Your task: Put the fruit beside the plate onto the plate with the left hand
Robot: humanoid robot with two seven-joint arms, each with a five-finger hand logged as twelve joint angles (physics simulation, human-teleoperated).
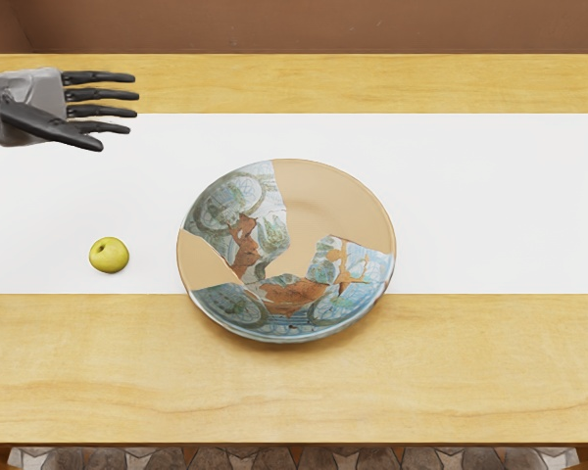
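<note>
Hovering open-fingered, the left robot hand (73, 106) holds nothing.
One yellow fruit (109, 255) sits beside one plate (318, 191) on the bench (294, 362).

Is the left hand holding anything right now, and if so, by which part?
Nothing is held. The left hand is open, fingers spread, apart from the yellow fruit, which lies on the white runner beside the plate.

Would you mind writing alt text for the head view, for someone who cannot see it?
A small yellow-green fruit lies on a white runner, left of and apart from a patterned plate. The left hand, fingers spread and empty, is at the upper left.
</note>
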